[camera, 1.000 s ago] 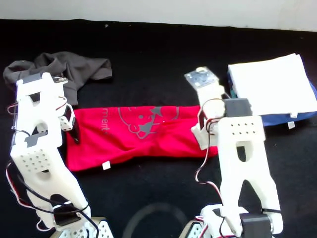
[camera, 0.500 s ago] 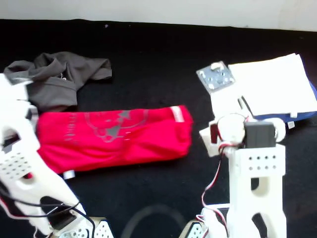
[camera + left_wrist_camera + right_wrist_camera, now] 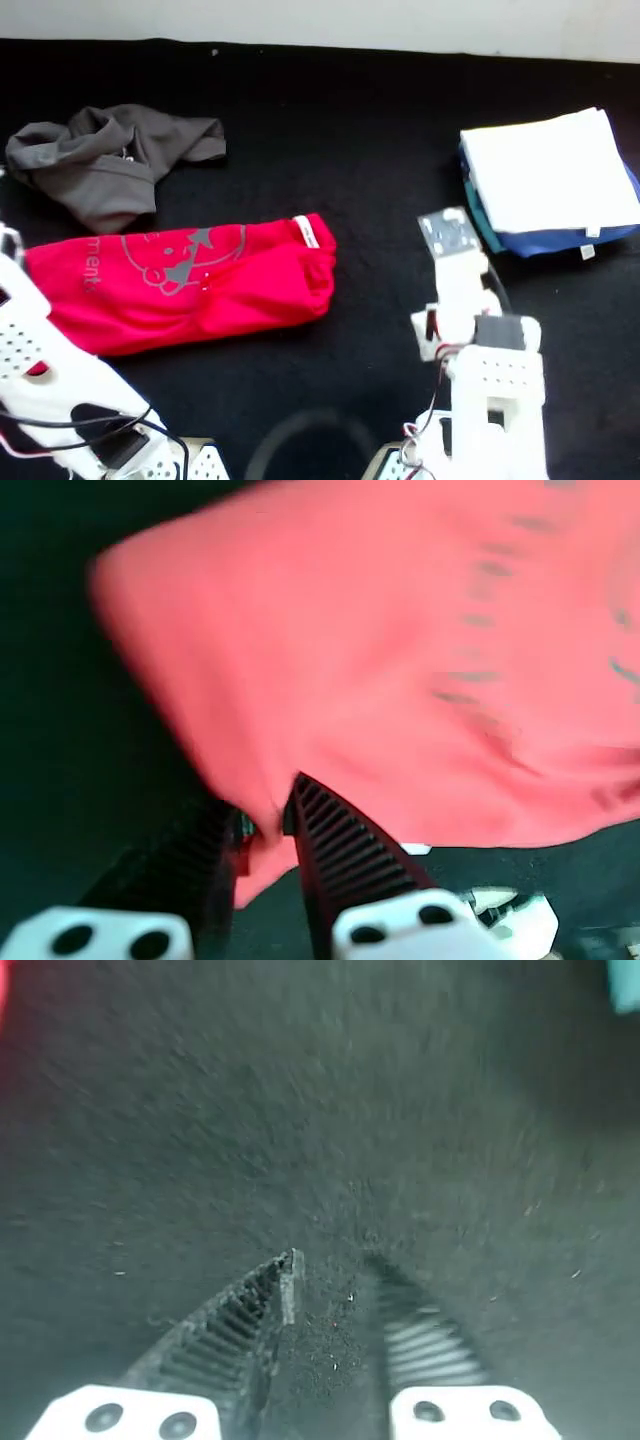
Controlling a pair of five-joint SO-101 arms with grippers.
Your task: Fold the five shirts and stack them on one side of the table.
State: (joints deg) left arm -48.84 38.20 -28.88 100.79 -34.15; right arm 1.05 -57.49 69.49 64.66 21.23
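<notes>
Left gripper (image 3: pixel 268 825) was clamped on an edge of the red shirt (image 3: pixel 180 285), cloth pinched between its ribbed jaws. The shirt lay as a long folded band on the left of the table (image 3: pixel 330 110), just beside the crumpled grey shirt (image 3: pixel 100 165). Right gripper (image 3: pixel 333 1272) hung over bare black surface — jaws slightly apart, holding nothing. Folded stack (image 3: pixel 550 175), white on top, sat far right.
</notes>
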